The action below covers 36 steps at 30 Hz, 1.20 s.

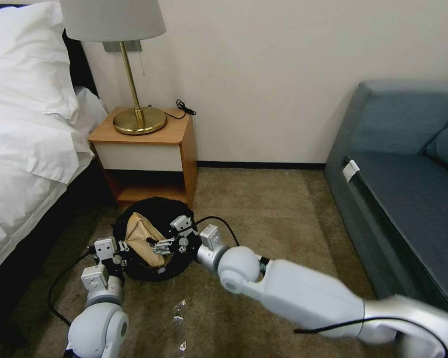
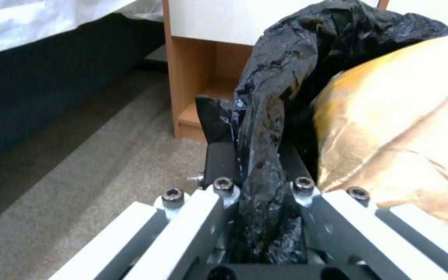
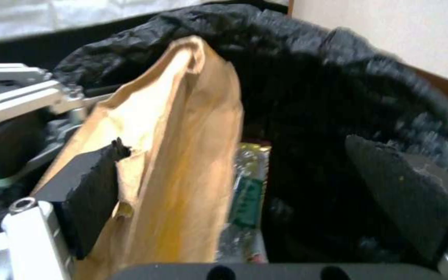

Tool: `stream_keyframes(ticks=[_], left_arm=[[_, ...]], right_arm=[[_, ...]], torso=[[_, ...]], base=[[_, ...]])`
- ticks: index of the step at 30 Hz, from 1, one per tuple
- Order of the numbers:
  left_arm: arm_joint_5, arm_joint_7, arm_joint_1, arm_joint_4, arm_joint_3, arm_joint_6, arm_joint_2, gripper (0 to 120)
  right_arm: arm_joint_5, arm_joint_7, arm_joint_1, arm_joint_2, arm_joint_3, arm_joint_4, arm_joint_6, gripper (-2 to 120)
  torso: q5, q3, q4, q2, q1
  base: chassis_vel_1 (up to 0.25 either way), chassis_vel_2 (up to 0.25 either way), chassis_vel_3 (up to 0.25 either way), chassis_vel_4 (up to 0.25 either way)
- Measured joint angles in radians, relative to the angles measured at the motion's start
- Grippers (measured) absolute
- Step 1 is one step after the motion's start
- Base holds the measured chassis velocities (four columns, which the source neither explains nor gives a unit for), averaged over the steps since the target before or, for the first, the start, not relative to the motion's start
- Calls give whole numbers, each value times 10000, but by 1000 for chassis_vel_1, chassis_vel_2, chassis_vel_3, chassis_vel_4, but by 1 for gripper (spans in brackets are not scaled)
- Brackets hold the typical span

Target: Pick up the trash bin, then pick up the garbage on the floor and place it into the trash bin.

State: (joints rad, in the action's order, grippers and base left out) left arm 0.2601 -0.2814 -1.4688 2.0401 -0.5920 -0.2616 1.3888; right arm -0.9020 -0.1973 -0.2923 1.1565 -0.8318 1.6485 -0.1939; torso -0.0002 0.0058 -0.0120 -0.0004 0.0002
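My left hand (image 1: 120,247) is clamped on the black-bagged rim of the trash bin (image 1: 157,209), which I hold above the carpet in front of the nightstand (image 1: 149,154). Over its mouth my right hand (image 1: 165,244) stands with jaws apart; one pad touches the brown paper bag (image 1: 142,233), which lies slantwise, long axis diagonal, inside the bin. Beneath it lies a green-labelled wrapper (image 3: 247,186); its writing is unreadable.
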Motion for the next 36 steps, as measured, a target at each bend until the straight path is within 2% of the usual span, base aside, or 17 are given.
stream_keyframes(ticks=[7, 18, 22, 25, 28, 31, 33, 36], left_arm=[[62, 10, 46, -106, -1, 30, -21, 4], [87, 4, 132, -167, 31, 32, 17, 4], [73, 4, 142, -173, 32, 31, 62, 4], [67, 4, 141, -177, 34, 31, 62, 4], [55, 4, 154, -191, 38, 29, 52, 4], [50, 4, 156, -198, 38, 27, 48, 4], [34, 4, 167, -223, 47, 26, 48, 4], [23, 2, 210, -253, 85, 24, 86, 4]], right_arm=[[-408, 259, 1105, 217, -511, -410, -189, 100], [-151, 1221, 2181, -199, -1897, -878, -192, 100], [328, 2306, 2631, -234, -2111, -1276, -150, 100], [416, 2527, 2673, -229, -2016, -1351, -171, 100], [751, 3340, 2938, -266, -1866, -1515, -270, 100], [954, 3731, 3049, -331, -1806, -1533, -353, 100], [1478, 4306, 3174, -366, -1666, -1641, -456, 100], [1896, 4525, 3259, -125, -1545, -1848, -668, 100]], torso=[[1, -1, 1, 0, 0], [2, -1, 0, 0, 0], [2, -1, 0, 0, 0], [1, -1, 0, 0, 0], [2, -1, 1, 0, 0], [1, -2, 0, 0, 0], [2, -2, -1, 0, 0], [1, -2, -1, 0, 0]], base=[[0, 0, 0, 0], [0, 0, 0, 0], [0, 0, 0, 0], [0, 0, 0, 0], [0, 0, 0, 0], [0, 0, 0, 0], [0, 0, 0, 0], [0, 0, 0, 0]])
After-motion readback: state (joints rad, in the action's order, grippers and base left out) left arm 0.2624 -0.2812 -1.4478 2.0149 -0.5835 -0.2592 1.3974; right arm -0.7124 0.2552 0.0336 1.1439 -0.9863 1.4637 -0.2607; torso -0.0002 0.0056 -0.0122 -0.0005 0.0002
